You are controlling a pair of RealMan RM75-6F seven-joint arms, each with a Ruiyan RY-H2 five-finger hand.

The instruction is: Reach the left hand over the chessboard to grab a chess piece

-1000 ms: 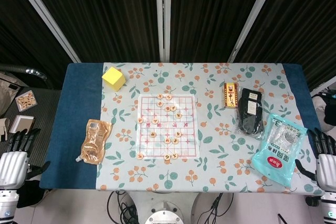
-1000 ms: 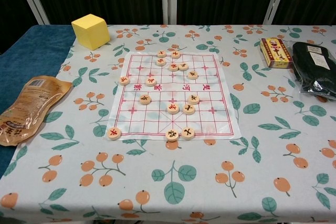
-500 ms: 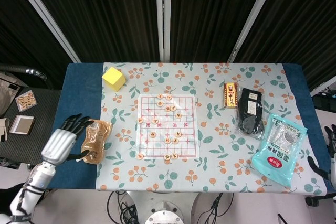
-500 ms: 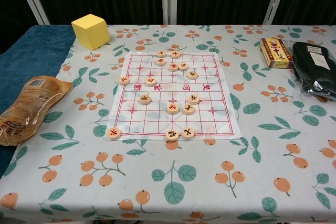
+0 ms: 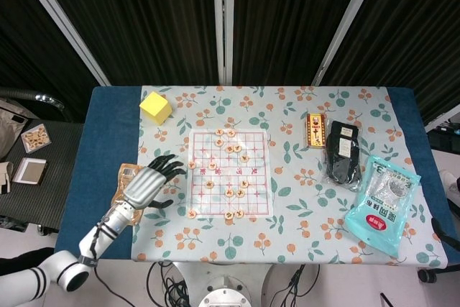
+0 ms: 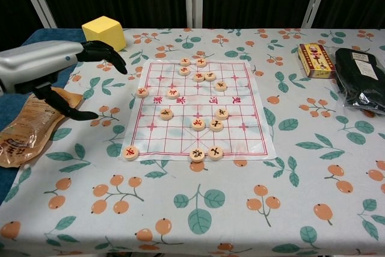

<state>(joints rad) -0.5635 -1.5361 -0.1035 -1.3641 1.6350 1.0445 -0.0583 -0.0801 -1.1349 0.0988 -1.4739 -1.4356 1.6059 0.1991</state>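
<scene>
A white paper chessboard (image 5: 230,173) (image 6: 198,109) with red lines lies in the middle of the floral tablecloth. Several round wooden chess pieces sit on it, such as one at its left edge (image 5: 192,165) (image 6: 142,92) and one at its near-left corner (image 6: 130,153). My left hand (image 5: 147,185) (image 6: 57,64) hovers just left of the board, over the brown pouch, fingers spread and empty. Its fingertips (image 5: 176,167) are close to the board's left edge. My right hand does not show in either view.
A brown snack pouch (image 5: 126,195) (image 6: 27,127) lies under my left hand. A yellow cube (image 5: 155,108) (image 6: 103,35) stands at the back left. On the right lie a small card box (image 5: 315,130), a black bundle (image 5: 342,152) and a blue-white bag (image 5: 381,203).
My left hand has swept in from the table's left edge to the board's left side and now shows in the chest view. My right hand has dropped out of the head view.
</scene>
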